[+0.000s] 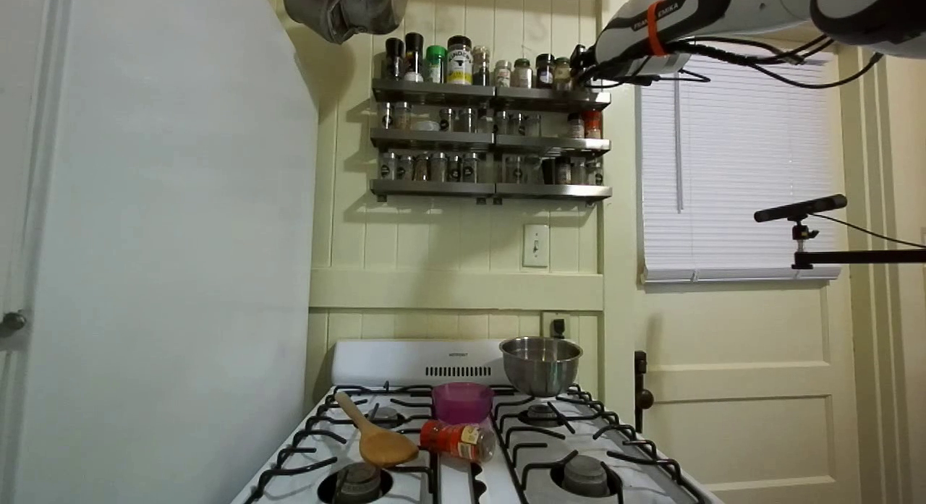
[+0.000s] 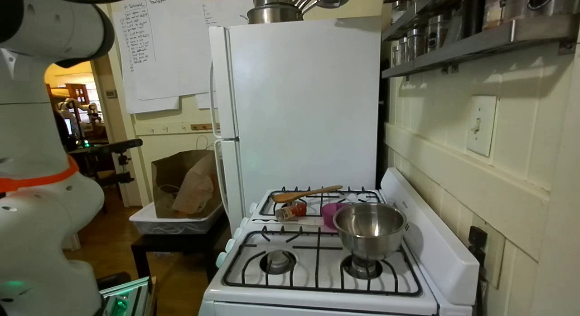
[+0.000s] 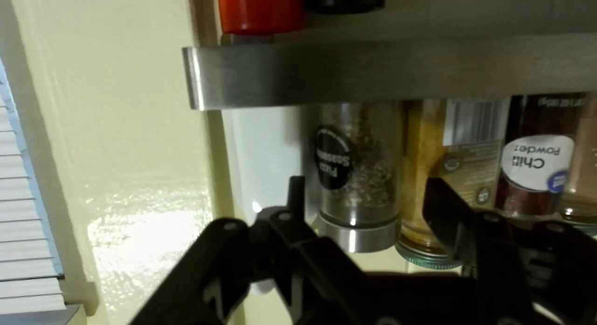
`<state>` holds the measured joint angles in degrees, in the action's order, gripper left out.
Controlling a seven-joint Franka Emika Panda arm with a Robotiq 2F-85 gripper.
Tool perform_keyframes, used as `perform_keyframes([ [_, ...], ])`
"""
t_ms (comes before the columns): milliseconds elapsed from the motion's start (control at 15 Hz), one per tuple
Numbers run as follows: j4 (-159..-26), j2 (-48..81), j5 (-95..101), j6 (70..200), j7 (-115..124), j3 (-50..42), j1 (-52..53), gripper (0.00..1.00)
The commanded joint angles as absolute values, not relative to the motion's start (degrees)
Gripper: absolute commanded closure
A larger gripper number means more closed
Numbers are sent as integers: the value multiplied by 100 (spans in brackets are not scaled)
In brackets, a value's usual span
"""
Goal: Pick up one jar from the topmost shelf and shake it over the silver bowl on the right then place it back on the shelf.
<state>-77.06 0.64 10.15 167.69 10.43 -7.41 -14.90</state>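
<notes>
Above the stove, at the shelf whose rail any jar must clear, the task seems only at the grasp; lifting, shaking and return remain. The bowl stands well below. The gripper stands partly spread astride the shelved pizza jar, gaps showing, with no grip visible. The amber jar just beside seems to leave little room.

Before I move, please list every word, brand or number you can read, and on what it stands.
"Pizza Season…", upside down, ending unclear: herb jar
"Chili Powder", faint "OZ (85g)", upside down: dark jar
"KINDER…": yellow-labelled jar
"Thyme": glass jar
"FRAN…", "EMIKA": robot arm
Too small or blurred: stove mark, handwriting on paper sheet, labels on red bottle and other jars.
</notes>
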Motion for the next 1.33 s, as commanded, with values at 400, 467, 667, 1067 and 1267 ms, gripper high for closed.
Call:
perform_keyframes([
  [400,-7364,494,654,17248,970,-741,-1524,39],
  [467,-7361,505,625,17279,952,-735,-1527,36],
  [667,-7359,523,553,17330,901,-721,-1533,40],
  [1067,-7396,507,464,17323,851,-713,-1529,65],
  [1267,-7410,467,532,17271,879,-736,-1526,77],
])
